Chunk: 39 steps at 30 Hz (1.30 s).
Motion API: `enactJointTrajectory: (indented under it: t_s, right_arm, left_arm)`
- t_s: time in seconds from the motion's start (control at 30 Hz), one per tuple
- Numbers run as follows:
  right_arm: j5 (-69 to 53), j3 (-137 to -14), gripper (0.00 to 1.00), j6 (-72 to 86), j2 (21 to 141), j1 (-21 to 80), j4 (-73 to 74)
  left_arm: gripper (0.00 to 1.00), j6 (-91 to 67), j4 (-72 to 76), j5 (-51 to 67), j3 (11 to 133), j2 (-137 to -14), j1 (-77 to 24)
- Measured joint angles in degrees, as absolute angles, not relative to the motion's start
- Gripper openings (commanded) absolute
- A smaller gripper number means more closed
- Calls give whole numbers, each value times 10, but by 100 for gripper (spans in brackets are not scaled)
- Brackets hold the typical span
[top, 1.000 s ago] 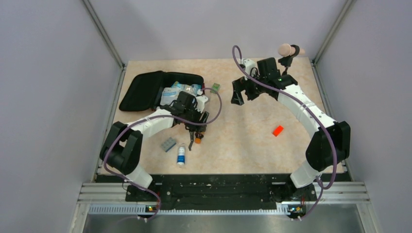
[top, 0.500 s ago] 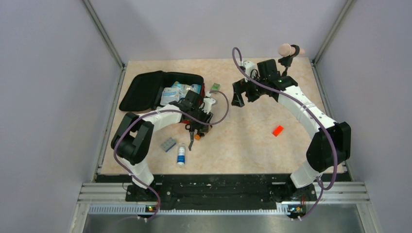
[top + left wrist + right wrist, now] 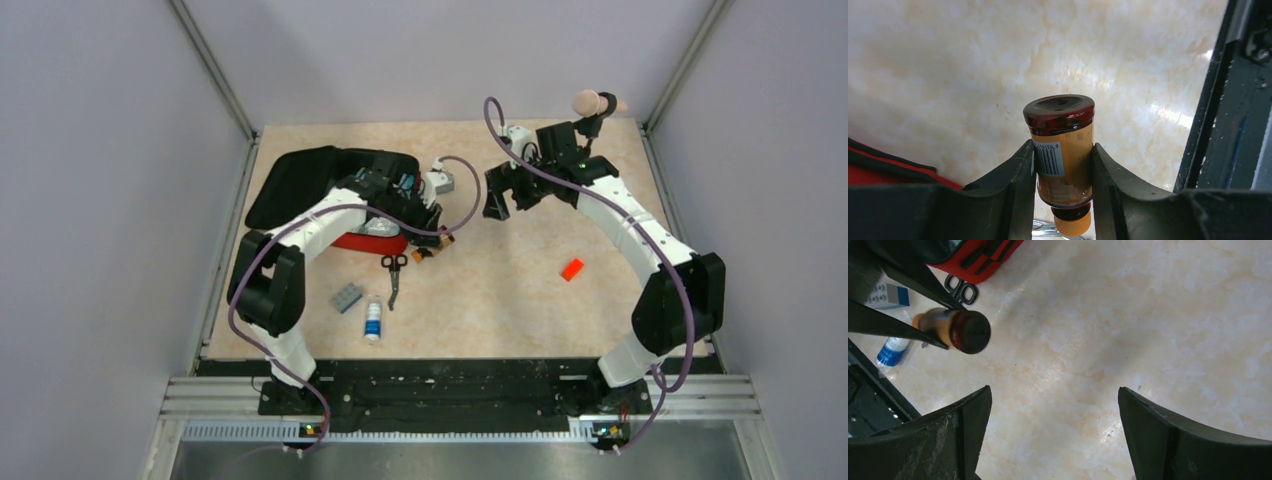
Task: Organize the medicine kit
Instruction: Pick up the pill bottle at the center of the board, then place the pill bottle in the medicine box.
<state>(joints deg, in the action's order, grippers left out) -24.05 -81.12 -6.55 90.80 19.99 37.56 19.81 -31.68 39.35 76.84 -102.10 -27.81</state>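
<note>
Left gripper (image 3: 1062, 150): clamped on an amber bottle (image 3: 1063, 167), one finger (image 3: 1015, 192) pressed to each side of the body.
Bottle detail: dark red cap (image 3: 1059, 112) projecting past the fingertips, orange end toward the wrist, barcode label facing the left wrist camera.
Bottle position: lying sideways in the grip, just off the near right corner of the kit, over bare table (image 3: 500, 290). Lifted clear of the surface.
Right gripper (image 3: 1053, 395): jaws spread wide, nothing between them, only tabletop below. Positioned at the far middle of the table, near the held bottle but apart from it.
Medicine kit (image 3: 362, 241): lying open at the far left of the table, black lid folded out to the left, red wall facing the near edge. Left arm reaching across it, contents mostly hidden.
Scissors (image 3: 393, 268): black handles, flat on the table, just in front of the kit and near the held bottle.
Blue block (image 3: 347, 296): on the table, left of the scissors.
White bottle (image 3: 373, 320): blue label, lying down just beside the blue block, nearer the arm bases.
Orange-red block (image 3: 571, 269): alone on the right half, well apart from the kit.
</note>
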Motion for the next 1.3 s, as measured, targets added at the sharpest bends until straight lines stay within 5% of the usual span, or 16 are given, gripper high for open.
enactJointTrajectory:
  t_s: [0.53,0.9,1.3]
  right_arm:
    - [-216,-824,94,-96,908,167,391]
    - [-207,-829,94,-114,908,167,386]
    - [-208,-829,94,-114,908,167,386]
  left_arm:
    - [26,319,-264,637,875,-1014,-59]
    - [21,698,-623,620,1093,-1185,-41]
    - [21,962,-828,558,1080,-1211,-45]
